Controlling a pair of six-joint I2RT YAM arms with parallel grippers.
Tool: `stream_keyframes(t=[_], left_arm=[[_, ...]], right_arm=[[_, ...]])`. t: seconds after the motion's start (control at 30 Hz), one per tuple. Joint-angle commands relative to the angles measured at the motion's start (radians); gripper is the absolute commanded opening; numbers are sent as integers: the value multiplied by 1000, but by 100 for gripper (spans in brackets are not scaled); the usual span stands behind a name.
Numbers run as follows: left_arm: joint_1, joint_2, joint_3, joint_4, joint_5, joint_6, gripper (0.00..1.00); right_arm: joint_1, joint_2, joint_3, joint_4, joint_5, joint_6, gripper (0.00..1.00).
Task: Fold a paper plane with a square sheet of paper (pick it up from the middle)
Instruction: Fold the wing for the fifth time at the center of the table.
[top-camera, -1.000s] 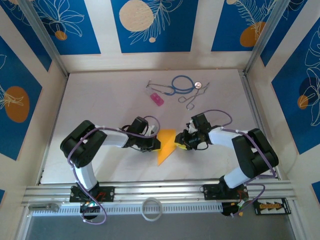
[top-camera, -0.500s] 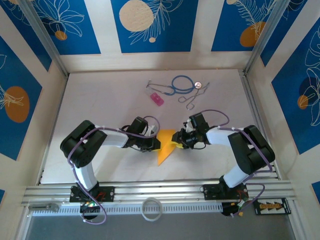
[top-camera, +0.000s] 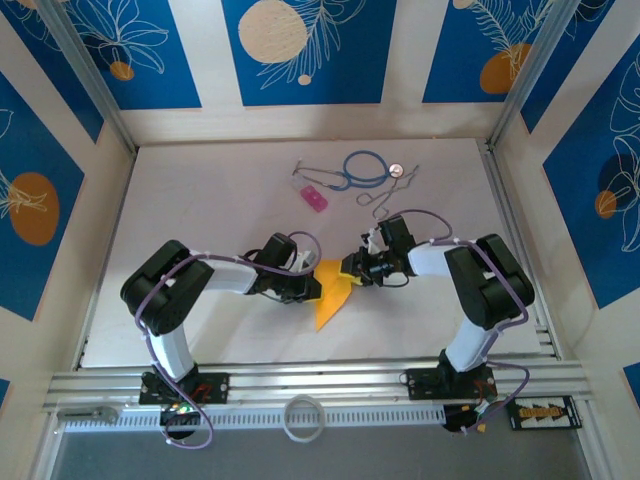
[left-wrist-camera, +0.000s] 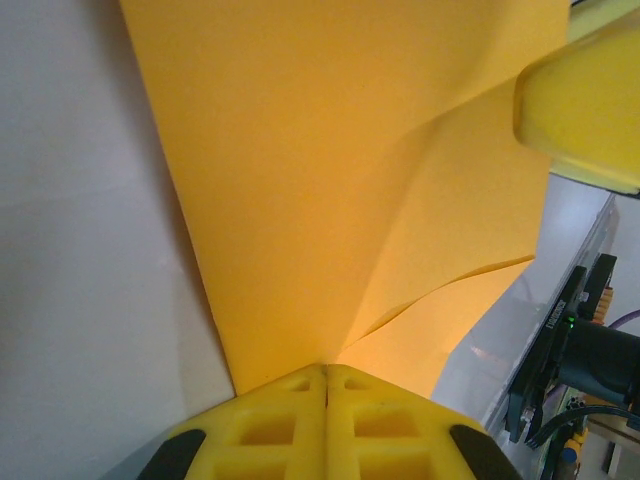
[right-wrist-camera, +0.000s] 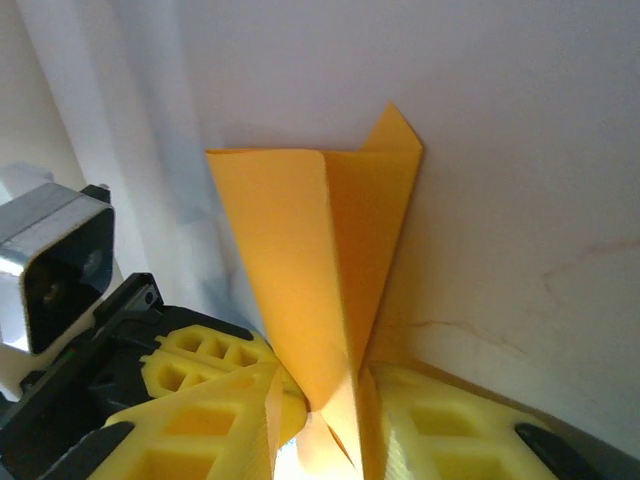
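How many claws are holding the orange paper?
1. The left claw pinches the orange paper at its left edge, and the right claw is still closing on it at its right side.

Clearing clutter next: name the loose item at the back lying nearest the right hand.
The metal forceps: they lie just beyond the right hand, which is closing on the orange paper; the blue stethoscope and pink block sit farther off.

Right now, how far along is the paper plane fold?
Done: the paper is already folded into a tapered, pointed shape with visible creases. In hand: the left tool is shut on it and the right tool is still closing on it from opposite sides. Left: it is not yet a narrow dart with a straight centre ridge, so further folds look needed.
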Motion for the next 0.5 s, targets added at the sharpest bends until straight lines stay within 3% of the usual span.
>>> stream_keyframes(t=[0.0, 0.2, 0.37, 0.47], left_arm=[[5, 8, -8, -100, -64, 39, 0], [5, -25, -1, -86, -64, 35, 3], [3, -126, -5, -86, -106, 55, 28], [-24, -198, 20, -178, -172, 150, 35]], right_arm=[[-12, 22, 31, -40, -53, -59, 25], [-21, 35, 57, -100, -51, -81, 7], [-22, -12, 32, -96, 3, -4, 2], [-24, -64, -1, -64, 47, 120, 1]])
